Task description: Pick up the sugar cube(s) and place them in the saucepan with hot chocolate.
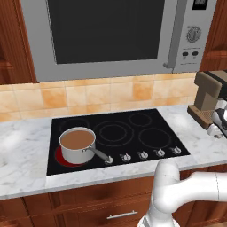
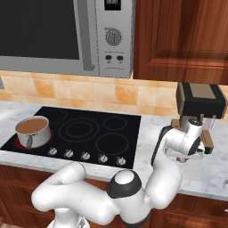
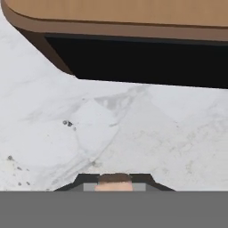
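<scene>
1. The saucepan (image 1: 77, 144) of hot chocolate sits on the front-left burner (image 1: 62, 158), which glows red, of the black cooktop (image 1: 133, 133).
2. The gripper (image 2: 189, 156) hangs low over the marble counter (image 3: 133, 133), just before the coffee machine (image 2: 198, 104), well apart from the pan.
3. Whether its claw is wide or narrow, I cannot tell.

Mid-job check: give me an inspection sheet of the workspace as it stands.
Surface: white marble counter with a black cooktop set in.
Job's things: saucepan with hot chocolate on the glowing front-left burner; sugar cubes not identifiable.
Clutter: coffee machine at the counter's right end.
Grippers: gripper low over the marble by the coffee machine; jaw state unclear.
Cables: nothing seen.
Surroundings: microwave above, tiled backsplash, wooden cabinets.
</scene>
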Robot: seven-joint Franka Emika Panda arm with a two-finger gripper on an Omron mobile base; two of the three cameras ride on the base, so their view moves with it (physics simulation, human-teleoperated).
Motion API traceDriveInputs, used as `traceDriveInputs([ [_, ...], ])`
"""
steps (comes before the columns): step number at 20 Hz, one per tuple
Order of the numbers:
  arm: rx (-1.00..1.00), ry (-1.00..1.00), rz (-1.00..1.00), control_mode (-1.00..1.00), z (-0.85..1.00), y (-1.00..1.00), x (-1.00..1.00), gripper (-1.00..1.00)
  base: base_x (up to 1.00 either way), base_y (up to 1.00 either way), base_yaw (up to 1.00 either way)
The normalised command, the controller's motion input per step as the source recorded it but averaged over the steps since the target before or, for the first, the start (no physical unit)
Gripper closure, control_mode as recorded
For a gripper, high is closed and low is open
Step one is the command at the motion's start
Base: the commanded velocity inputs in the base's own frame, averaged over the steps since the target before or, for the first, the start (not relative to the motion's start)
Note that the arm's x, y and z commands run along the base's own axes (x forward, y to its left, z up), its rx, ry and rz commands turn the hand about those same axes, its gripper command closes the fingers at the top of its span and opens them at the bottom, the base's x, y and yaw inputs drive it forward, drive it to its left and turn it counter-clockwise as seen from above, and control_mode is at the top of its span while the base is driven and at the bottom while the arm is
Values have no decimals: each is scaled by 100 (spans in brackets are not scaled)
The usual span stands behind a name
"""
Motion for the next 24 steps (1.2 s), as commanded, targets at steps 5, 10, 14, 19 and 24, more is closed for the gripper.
traceDriveInputs([
  [5,0,0,0,-100,-1,0,-1,100,0,0,0],
  [10,0,-1,0,-100,-1,0,-4,100,0,0,0],
  [14,1,-18,-1,-100,37,0,-58,100,0,0,0],
  [19,2,-26,-1,-100,68,21,-86,100,0,0,0],
  [24,1,-23,0,-100,85,53,-87,100,0,0,0],
])
